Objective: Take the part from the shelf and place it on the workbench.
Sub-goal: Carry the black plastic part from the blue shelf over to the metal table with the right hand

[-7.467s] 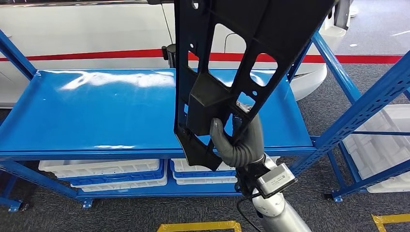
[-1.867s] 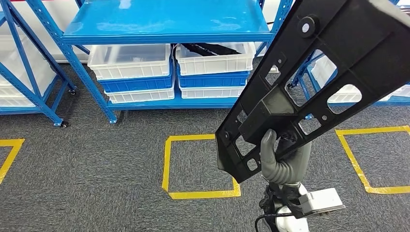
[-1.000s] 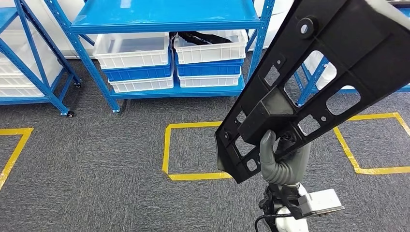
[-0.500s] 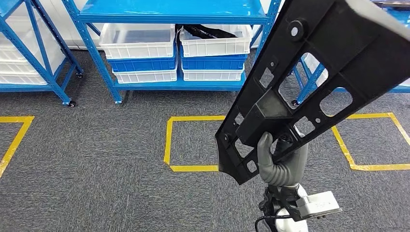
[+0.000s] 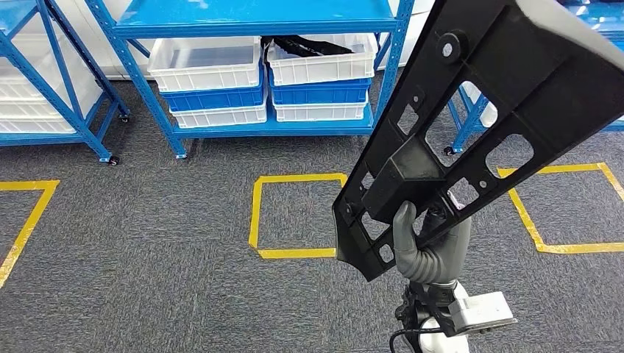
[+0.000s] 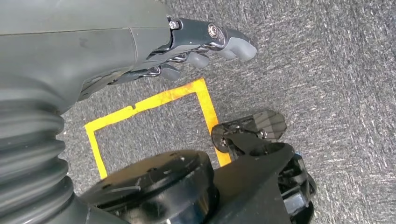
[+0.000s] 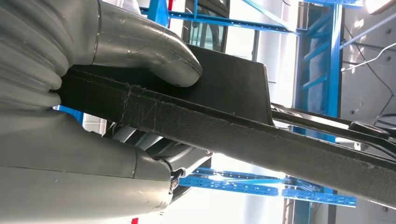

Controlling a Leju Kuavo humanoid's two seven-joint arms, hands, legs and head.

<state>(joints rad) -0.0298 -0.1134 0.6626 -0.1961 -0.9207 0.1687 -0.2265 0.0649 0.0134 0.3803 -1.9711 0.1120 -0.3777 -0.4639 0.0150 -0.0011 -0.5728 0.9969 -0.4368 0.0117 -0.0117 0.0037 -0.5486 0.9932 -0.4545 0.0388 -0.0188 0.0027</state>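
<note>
Gripping part (image 5: 471, 110) | right robot hand (image 5: 430, 246) | blue shelf (image 5: 254, 18) behind

You have grey carpet (image 5: 147, 279) across the frame, with a yellow tape square (image 5: 257, 213) at centre and others at the left and right edges. White and blue bins (image 5: 210, 84) sit stacked at upper centre.

part (image 5: 471, 110): matt black plastic. shelf (image 5: 254, 18) at 12 o'clock: glossy blue painted metal. bins (image 5: 210, 70): white plastic. floor (image 5: 147, 257): rough grey carpet.
</note>
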